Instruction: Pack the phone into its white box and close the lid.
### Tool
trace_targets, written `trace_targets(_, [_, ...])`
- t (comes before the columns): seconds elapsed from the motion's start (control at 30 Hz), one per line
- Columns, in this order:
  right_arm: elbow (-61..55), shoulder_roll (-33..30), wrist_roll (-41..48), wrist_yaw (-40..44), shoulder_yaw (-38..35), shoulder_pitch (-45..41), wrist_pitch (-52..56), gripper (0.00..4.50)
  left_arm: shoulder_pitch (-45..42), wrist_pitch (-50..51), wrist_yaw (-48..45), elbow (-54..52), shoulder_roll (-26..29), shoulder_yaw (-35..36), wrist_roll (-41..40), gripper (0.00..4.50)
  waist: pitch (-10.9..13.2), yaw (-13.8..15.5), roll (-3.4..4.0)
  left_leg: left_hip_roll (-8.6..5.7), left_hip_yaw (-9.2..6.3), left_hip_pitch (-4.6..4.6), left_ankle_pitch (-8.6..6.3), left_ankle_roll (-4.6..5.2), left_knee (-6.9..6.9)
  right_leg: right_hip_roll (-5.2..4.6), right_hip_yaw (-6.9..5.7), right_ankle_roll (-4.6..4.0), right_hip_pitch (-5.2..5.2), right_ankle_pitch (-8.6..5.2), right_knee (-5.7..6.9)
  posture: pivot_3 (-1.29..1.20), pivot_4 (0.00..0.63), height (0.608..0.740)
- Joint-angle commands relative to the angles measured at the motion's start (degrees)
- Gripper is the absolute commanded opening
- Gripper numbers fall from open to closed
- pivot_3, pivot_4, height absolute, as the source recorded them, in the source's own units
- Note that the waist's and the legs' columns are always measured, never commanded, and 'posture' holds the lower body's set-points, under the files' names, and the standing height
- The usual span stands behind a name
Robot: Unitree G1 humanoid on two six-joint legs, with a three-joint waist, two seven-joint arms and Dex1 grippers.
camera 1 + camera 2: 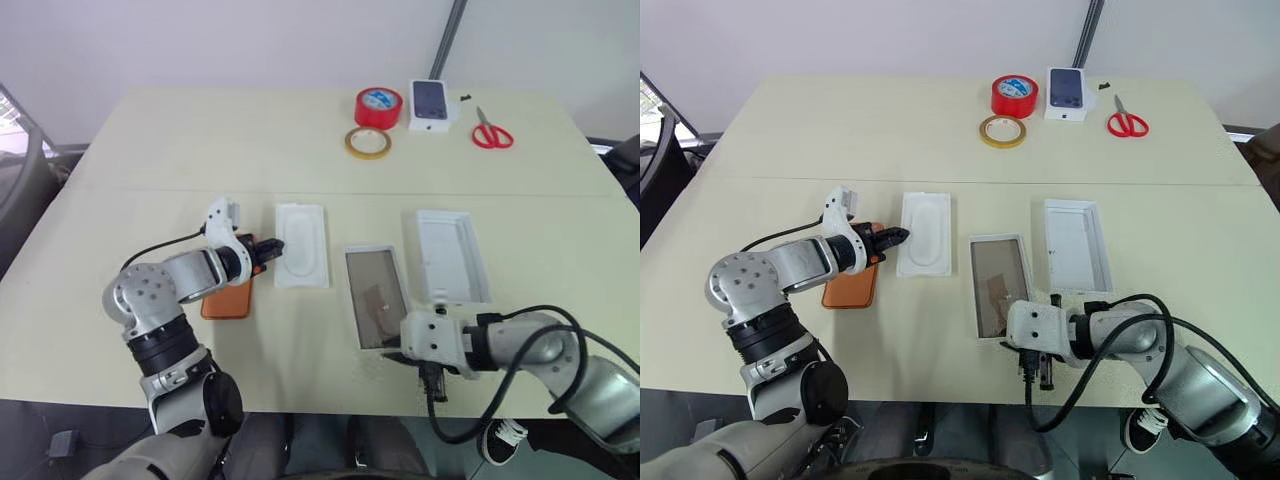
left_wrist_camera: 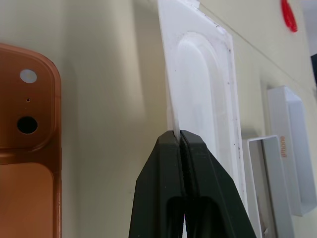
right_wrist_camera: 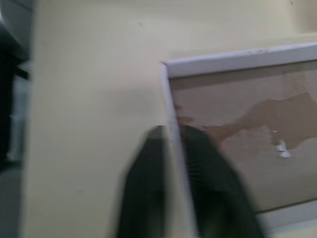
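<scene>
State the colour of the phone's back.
Copper-orange; the phone shows it best in the left wrist view, with its camera cluster visible.

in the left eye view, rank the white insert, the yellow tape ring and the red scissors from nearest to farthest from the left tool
1. White insert: its edge is pinched in the left tool.
2. Yellow tape ring: far side of the table, near the middle.
3. Red scissors: far right corner area.

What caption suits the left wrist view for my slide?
Left claw shut on the white insert's edge, the phone lying beside it.
</scene>
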Motion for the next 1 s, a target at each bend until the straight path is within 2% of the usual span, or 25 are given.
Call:
trace_targets(0.03, [0.70,0.40,-1.96,0.49,0.46,-0.78,-1.90,0.03,-2.10,0.50,-0.54,-2.13,0.50,2.18,-1.42,0.00,0.00,0.08,-0.02,0.00,-0.01,0.00,0.00,0.00,0.00,0.00,-0.01,0.00,0.00,0.00,0.00,0.00,0.150,0.740])
trace_targets(0.2, [4.28,4.95,-4.01,0.34,2.89,-6.36,-3.21,0.03,-5.77,0.48,0.00,-1.15,0.81,7.74,-0.42,0.00,0.02,-0.12,-0.13,0.02,-0.04,0.00,0.03,-0.06,-0.01,0.04,-0.02,0.00,-0.01,0.00,0.01,0.00,0.150,0.740])
trace_targets(0.4, [12.64,12.07,-9.08,0.04,8.14,-15.68,-5.28,0.03,-7.59,0.49,-0.23,-0.83,2.13,7.77,0.36,0.00,0.02,-0.30,-0.13,0.02,-0.04,0.02,0.05,-0.08,-0.03,0.03,-0.03,0.00,-0.04,0.00,0.02,0.00,0.150,0.740])
trace_targets(0.53, [15.58,16.19,-9.72,0.08,8.80,-19.54,-3.47,0.03,-7.88,0.50,0.27,-1.83,1.73,7.18,0.69,0.00,0.02,0.05,-0.13,0.00,-0.04,0.01,0.05,-0.09,-0.01,-0.01,-0.04,0.00,-0.03,0.00,0.02,0.00,0.150,0.740])
trace_targets(0.63, [13.72,17.87,-6.37,0.66,5.92,-19.71,-0.03,0.94,-7.51,0.50,0.61,-3.20,1.35,6.28,0.09,0.00,0.02,0.04,-0.14,0.00,-0.04,0.00,0.05,-0.09,-0.01,-0.02,-0.04,0.00,-0.03,0.00,0.02,0.00,0.150,0.740])
trace_targets(0.73, [11.38,17.43,-3.60,0.35,1.13,-18.41,1.64,2.38,-6.82,0.50,1.31,-3.84,0.39,4.23,-0.23,0.00,0.02,0.04,-0.14,0.00,-0.06,0.00,0.05,-0.09,-0.02,-0.02,-0.05,0.00,-0.03,0.00,0.02,0.00,0.150,0.740])
trace_targets(0.87, [9.37,13.75,-0.54,1.16,-6.18,-15.21,2.76,2.38,-5.94,0.50,3.30,-4.99,-3.98,1.04,-0.29,0.00,0.01,0.14,-0.16,-0.04,-0.08,-0.04,0.04,-0.09,-0.01,-0.07,-0.09,0.01,-0.01,0.01,0.00,0.00,0.150,0.740])
trace_targets(1.0, [11.08,10.54,-0.71,0.65,-10.13,-13.16,1.74,2.38,-4.44,0.50,5.80,-5.74,-8.83,-3.05,1.08,0.00,0.01,0.03,-0.17,-0.02,-0.08,-0.03,0.04,-0.08,-0.03,-0.04,-0.08,0.01,-0.01,0.01,0.00,0.00,0.150,0.740])
